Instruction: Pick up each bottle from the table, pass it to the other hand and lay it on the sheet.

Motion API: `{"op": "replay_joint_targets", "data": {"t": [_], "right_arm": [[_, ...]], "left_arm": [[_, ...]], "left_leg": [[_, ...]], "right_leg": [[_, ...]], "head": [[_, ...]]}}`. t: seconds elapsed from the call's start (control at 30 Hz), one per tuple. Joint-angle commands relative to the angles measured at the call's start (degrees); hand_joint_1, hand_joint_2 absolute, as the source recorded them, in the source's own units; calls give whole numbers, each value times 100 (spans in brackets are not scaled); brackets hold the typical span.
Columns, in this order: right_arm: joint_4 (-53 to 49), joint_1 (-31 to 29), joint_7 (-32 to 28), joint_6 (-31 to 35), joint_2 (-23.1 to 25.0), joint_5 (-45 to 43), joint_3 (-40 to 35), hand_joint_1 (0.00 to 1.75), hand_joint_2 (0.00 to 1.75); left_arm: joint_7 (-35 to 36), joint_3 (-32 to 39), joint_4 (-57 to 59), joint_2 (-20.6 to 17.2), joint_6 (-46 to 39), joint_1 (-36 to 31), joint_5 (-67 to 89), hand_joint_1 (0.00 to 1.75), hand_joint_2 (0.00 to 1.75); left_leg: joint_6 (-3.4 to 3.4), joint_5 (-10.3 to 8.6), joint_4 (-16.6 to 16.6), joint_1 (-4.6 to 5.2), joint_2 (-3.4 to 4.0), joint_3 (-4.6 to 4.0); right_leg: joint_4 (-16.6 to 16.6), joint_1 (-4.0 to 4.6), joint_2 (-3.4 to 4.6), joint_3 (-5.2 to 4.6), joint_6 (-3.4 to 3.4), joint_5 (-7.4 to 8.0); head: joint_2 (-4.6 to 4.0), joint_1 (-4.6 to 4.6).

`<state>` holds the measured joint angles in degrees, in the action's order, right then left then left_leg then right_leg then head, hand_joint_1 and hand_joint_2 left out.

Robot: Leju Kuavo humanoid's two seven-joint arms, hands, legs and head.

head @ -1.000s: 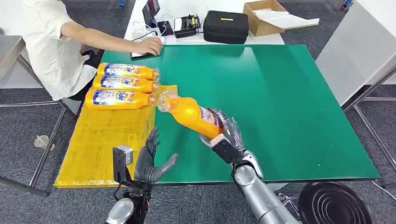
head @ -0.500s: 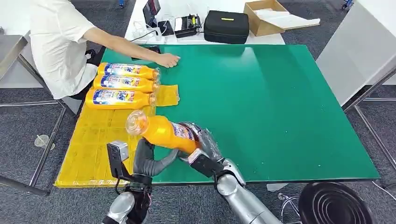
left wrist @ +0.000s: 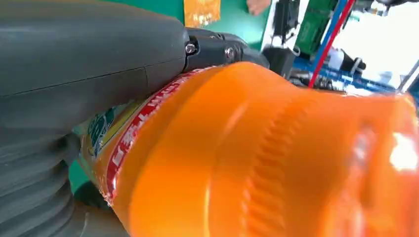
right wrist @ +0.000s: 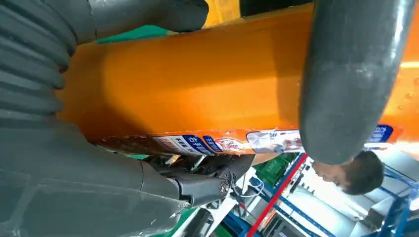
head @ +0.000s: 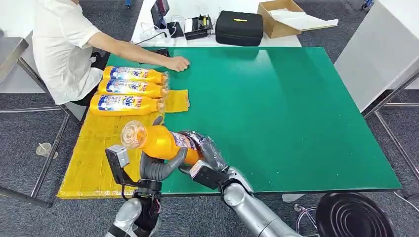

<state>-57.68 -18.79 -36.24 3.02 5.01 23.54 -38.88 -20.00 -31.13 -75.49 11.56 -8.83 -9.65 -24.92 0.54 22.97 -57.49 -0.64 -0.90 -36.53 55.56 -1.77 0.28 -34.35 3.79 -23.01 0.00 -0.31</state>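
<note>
Right now you've got the orange bottle (head: 160, 141) up off the tabletop (head: 296, 113), over its near left part, right where the green meets the yellow sheet (head: 106, 153). It lies close to level, clear cap pointing left and a touch away from you, base to the right. Your right robot hand (head: 207, 153) is clamped round the base end, dark fingers wrapped over the label; the right wrist view confirms it, with a thick grey thumb (right wrist: 346, 84) laid across the orange body (right wrist: 197, 89). Your left robot hand (head: 155, 165) has come up under the bottle's middle, thumb hooked over the near side and fingers rising behind it. In the left wrist view the grey thumb (left wrist: 89, 49) lies along the label edge of the bottle (left wrist: 276, 158), so that hand looks closed on it too, though how firmly it grips you can't tell from here.

Over on the far left end of the sheet, three bottles (head: 131, 90) lie side by side, caps pointing right. A person in a white shirt (head: 59, 44) sits at the far left corner, one hand (head: 177, 63) resting on the green surface just beyond those bottles. Further back, a black case (head: 239, 28) and an open cardboard box (head: 281, 17) sit on a white table (head: 197, 42).
</note>
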Motion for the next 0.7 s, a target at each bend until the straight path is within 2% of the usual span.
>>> {"op": "replay_joint_targets", "data": {"t": [0.03, 0.13, 0.17, 0.23, 0.33, 0.37, 0.4, 0.57, 0.6, 0.63, 0.7], "right_arm": [[285, -305, -43, -19, -77, 9, -431, 175, 175], [285, -305, -43, -19, -77, 9, -431, 175, 175], [279, -308, -48, -21, -85, 3, -432, 175, 175], [250, -293, -75, -17, -78, -43, -404, 175, 175], [207, -181, -138, -55, -65, -237, -251, 173, 175], [228, -140, -132, -84, -56, -296, -196, 98, 175], [255, -107, -127, -88, -36, -319, -143, 0, 175], [302, -59, -134, -65, -18, -334, -113, 0, 175], [317, -32, -152, 6, 10, -340, -69, 0, 175], [319, -3, -158, 56, 20, -331, -46, 0, 175], [353, 186, -157, 373, 73, -320, 105, 0, 175]], "left_arm": [[59, -126, 283, -172, 196, -363, -116, 175, 175], [59, -126, 283, -172, 196, -363, -116, 175, 175], [39, -108, 291, -163, 236, -375, -139, 175, 175], [21, -60, 282, -164, 363, -384, -219, 175, 175], [-51, -43, 162, -197, 494, -361, -185, 175, 175], [-72, -35, 124, -197, 511, -344, -150, 175, 175], [-97, -9, 85, -194, 507, -319, -107, 175, 175], [-171, 27, 7, -186, 446, -285, -26, 175, 175], [-184, 55, -40, -184, 426, -258, -7, 175, 175], [-203, 72, -58, -185, 398, -244, 18, 175, 175], [-352, 214, -199, -165, 108, -155, 182, 175, 175]], "left_leg": [[-1, 10, -3, -4, 5, 25], [0, 6, 1, -2, 4, 17], [-1, 22, -7, -7, 12, 44], [0, 3, 2, -1, 2, 11], [0, 3, 1, -2, 2, 11], [0, 12, -2, -5, 6, 26], [1, 18, -5, -6, 6, 36], [0, 5, 2, -2, 2, 14], [0, 24, -7, -8, 11, 45], [0, 8, 1, -2, 8, 18], [-1, 8, 2, -4, 2, 21]], "right_leg": [[0, 9, -5, 28, -22, -10], [-2, 5, -3, 18, -16, -5], [2, 14, -2, 47, -34, -18], [-2, 3, -4, 11, -12, -4], [-3, 5, -4, 11, -12, -3], [-2, 10, -4, 28, -21, -10], [-1, 12, -6, 39, -27, -16], [-4, 5, -4, 15, -14, -5], [0, 15, -3, 48, -32, -21], [-3, 6, 0, 18, -16, -6], [-4, 7, -6, 23, -18, -8]], "head": [[0, 0], [0, 0], [0, 0], [0, 0], [0, 0], [0, 0], [0, 0], [0, 0], [0, 2], [0, 0], [0, 2]]}}
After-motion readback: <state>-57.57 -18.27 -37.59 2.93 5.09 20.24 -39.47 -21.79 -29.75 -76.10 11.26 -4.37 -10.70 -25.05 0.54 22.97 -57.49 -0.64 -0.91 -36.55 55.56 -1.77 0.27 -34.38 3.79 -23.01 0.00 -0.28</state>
